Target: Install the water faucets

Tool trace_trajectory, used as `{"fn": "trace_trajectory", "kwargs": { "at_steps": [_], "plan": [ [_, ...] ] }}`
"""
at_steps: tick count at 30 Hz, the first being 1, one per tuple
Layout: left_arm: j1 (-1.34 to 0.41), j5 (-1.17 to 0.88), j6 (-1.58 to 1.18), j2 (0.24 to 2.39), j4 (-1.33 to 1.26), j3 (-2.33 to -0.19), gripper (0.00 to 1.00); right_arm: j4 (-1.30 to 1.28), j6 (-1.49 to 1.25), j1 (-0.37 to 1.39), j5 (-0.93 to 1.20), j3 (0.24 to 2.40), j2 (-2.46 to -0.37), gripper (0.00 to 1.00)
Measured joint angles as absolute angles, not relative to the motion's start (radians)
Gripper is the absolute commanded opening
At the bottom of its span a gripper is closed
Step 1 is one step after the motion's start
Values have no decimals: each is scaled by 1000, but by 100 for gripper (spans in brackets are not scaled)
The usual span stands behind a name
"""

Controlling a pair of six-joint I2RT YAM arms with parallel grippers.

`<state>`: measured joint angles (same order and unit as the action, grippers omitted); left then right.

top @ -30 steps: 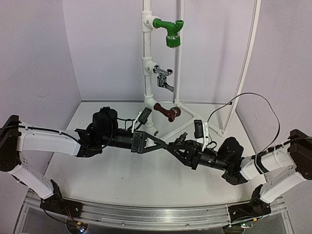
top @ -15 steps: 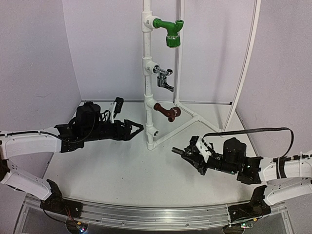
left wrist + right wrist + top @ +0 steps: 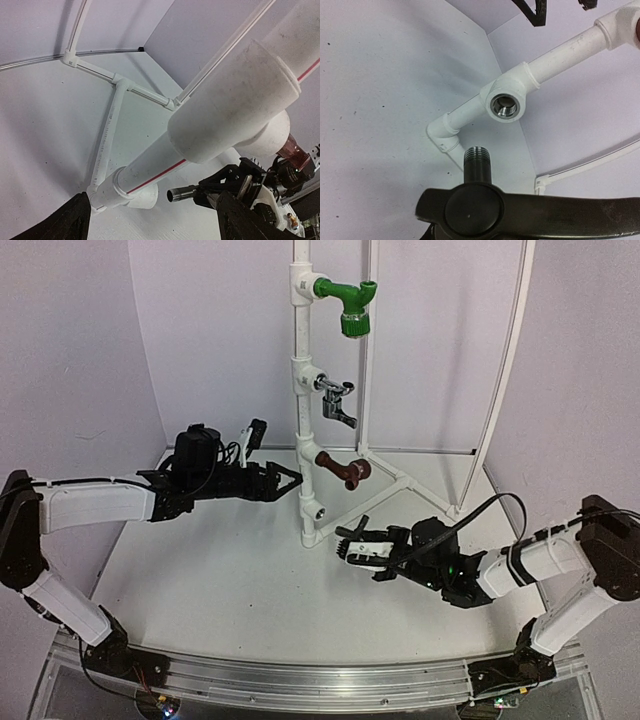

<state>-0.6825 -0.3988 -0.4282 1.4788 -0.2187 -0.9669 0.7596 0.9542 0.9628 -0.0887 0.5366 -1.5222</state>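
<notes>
A white upright pipe (image 3: 301, 390) carries a green faucet (image 3: 347, 305), a silver faucet (image 3: 338, 402) and a brown faucet (image 3: 343, 468). Its lowest socket (image 3: 318, 510) is empty and shows a metal thread in the right wrist view (image 3: 504, 106). My right gripper (image 3: 352, 541) is shut on the dark grey faucet (image 3: 485, 205). The faucet's threaded end (image 3: 477, 152) points at the socket, a short gap away. It also shows in the left wrist view (image 3: 182, 193). My left gripper (image 3: 287, 481) is open and empty, close to the pipe's left side.
White base pipes (image 3: 385, 490) run along the table from the upright's foot to the back right. A thin white frame rod (image 3: 505, 370) stands at the right. Grey walls close the back and both sides.
The arms have parted at the table's middle. My left gripper has drawn back left and now sits beside the pipe. My right gripper has brought the dark faucet up to the lowest socket.
</notes>
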Motion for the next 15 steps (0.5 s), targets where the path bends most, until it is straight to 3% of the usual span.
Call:
{"fn": "trace_trajectory", "kwargs": {
  "at_steps": [8, 15],
  "plan": [
    [-676, -491, -362, 1614, -256, -1048, 88, 878, 1102, 948, -87, 569, -1579, 0],
    [-674, -522, -333, 1679, -284, -1096, 76, 935, 1105, 929, -48, 588, -1606, 0]
  ]
}}
